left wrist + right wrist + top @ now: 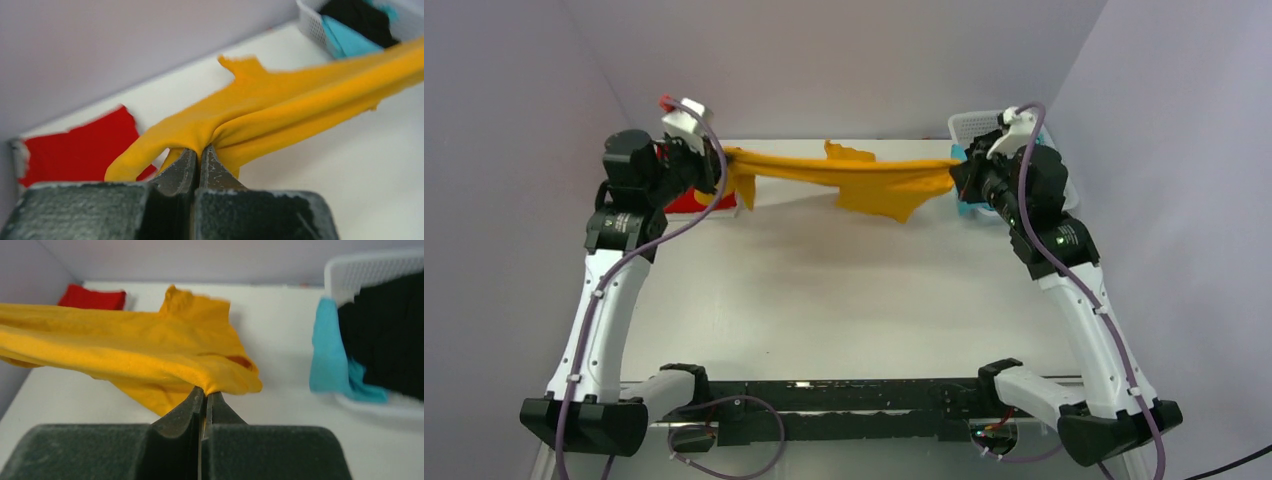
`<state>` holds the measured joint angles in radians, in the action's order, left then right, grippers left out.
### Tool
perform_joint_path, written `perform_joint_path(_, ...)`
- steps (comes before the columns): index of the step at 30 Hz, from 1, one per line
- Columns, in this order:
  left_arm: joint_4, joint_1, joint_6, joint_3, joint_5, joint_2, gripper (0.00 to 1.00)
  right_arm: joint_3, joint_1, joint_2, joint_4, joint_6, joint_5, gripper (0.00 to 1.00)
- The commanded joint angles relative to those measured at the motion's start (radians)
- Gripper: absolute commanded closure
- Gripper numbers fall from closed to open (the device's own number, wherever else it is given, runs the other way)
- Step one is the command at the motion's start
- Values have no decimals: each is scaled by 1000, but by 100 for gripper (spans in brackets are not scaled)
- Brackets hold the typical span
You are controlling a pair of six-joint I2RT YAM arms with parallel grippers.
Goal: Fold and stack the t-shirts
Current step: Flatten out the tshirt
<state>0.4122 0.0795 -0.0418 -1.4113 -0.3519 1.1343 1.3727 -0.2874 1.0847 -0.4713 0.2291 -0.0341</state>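
My left gripper point(200, 152) is pinched tight on one end of the yellow t-shirt point(864, 180), jaws closed with a fold of cloth bunched between them; my right gripper point(205, 392) is clamped the same way on the other end. In the overhead view the shirt hangs strung between the two across the upper middle of the frame, clear of the table point(844, 300); its middle sags, one flap droops right of centre, and a corner or sleeve pokes up at the top. A folded red t-shirt point(699, 203) lies at upper left, just beside the left gripper; the white basket point(974, 125) at upper right holds a blue garment point(327, 355) and a black garment point(390, 340).

I judge the shirt light, soft and limp; it should stretch a little under tension and crumple the moment I slacken; not slippery, nothing to break. Both grips are on gathered bunches, not clean edges, so I cannot tell which part I hold; for a tidy fold I would lay it flat and grip at the shoulder seams or hem corners.
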Motion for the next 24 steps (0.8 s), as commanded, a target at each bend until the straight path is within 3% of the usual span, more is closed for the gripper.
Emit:
perform_joint_path(1, 3, -9, -88, 229, -206, 51, 100, -114, 16, -4, -229, 53, 66, 100)
perform_joint_path(3, -47, 0, -54, 344, -252, 98, 84, -160, 23, 44, -255, 59, 119, 100)
perform_joint_path(4, -75, 11, -26, 386, -260, 143, 70, -175, 31, 78, -262, 65, 142, 97)
perform_joint_path(5, -95, 26, 4, 415, -254, 183, 46, -175, 43, 129, -273, 69, 163, 87)
perform_joint_path(6, -101, 41, 30, 425, -231, 222, 7, -164, 53, 187, -283, 75, 187, 80)
perform_joint_path(7, -91, 55, 86, 420, -209, 259, 1, -141, 62, 242, -298, 82, 222, 70)
perform_joint_path(8, -61, 63, 108, 402, -204, 295, 1, -110, 65, 302, -322, 90, 262, 53)
perform_joint_path(12, -50, 95, 271, 397, -133, 313, 1, 5, 67, 469, -383, 136, 426, 5)
perform_joint_path(13, -47, 110, 302, 410, -99, 293, 1, 16, 66, 492, -396, 153, 455, 1)
perform_joint_path(16, 2, 183, 398, 475, 198, 183, 1, -6, 66, 488, -390, 197, 523, 0)
perform_joint_path(18, 55, 214, 475, 524, 324, 105, 1, -53, 66, 446, -351, 221, 537, 0)
perform_joint_path(24, 102, 240, 655, 773, 426, -175, 1, -279, 69, 213, -169, 315, 508, 0)
